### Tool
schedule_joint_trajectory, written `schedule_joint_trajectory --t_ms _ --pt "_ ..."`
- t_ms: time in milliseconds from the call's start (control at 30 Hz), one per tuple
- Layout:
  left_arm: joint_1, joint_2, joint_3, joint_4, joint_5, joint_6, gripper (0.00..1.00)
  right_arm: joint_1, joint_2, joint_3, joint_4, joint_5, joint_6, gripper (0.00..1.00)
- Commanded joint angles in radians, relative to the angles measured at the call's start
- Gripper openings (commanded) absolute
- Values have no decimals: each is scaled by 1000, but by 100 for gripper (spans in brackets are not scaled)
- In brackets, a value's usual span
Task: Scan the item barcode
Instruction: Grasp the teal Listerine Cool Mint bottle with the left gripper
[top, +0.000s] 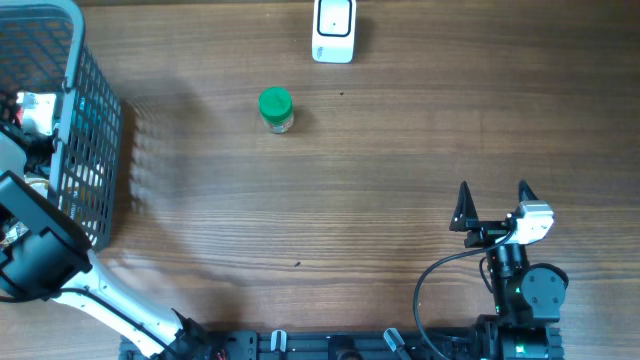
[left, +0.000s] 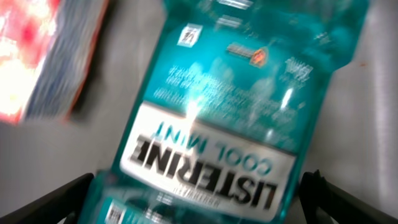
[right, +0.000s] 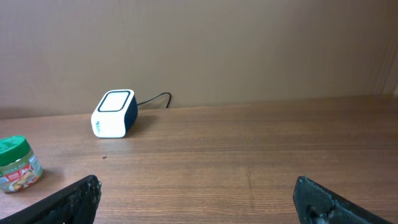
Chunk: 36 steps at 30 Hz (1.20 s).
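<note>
A teal Listerine Cool Mint bottle (left: 217, 118) lies flat in the left wrist view, blurred, with a small barcode label at its lower end. My left gripper (left: 199, 208) is open right above it, one black finger on each side and apart from it. From overhead this gripper is hidden inside the basket (top: 95, 130). The white scanner (top: 333, 30) stands at the table's far edge, and shows again as the scanner (right: 114, 114) in the right wrist view. My right gripper (top: 493, 205) is open and holds nothing at the near right.
A green-lidded jar (top: 276, 110) stands upright on the table, left of the scanner and nearer. A red and orange box (left: 43, 56) lies beside the bottle in the basket. The left arm (top: 40, 250) reaches into the basket from the front.
</note>
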Motion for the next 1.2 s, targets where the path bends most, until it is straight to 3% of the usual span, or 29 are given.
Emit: schedule_joint_trajectory --t_ms 0,167,600,800,1167 --pt "-3 54 -24 8 78 126 100 -3 0 0 3 10 -6 100" --pt "-3 54 -24 14 95 126 96 -3 0 0 3 10 -6 100" --pt "-2 68 -24 -13 96 99 66 -3 0 0 3 10 -6 100" --pt "-2 65 -23 -11 95 32 59 -3 0 0 3 10 -6 100" --pt "-2 -42 -20 -9 95 -84 60 -3 0 0 3 10 -6 100"
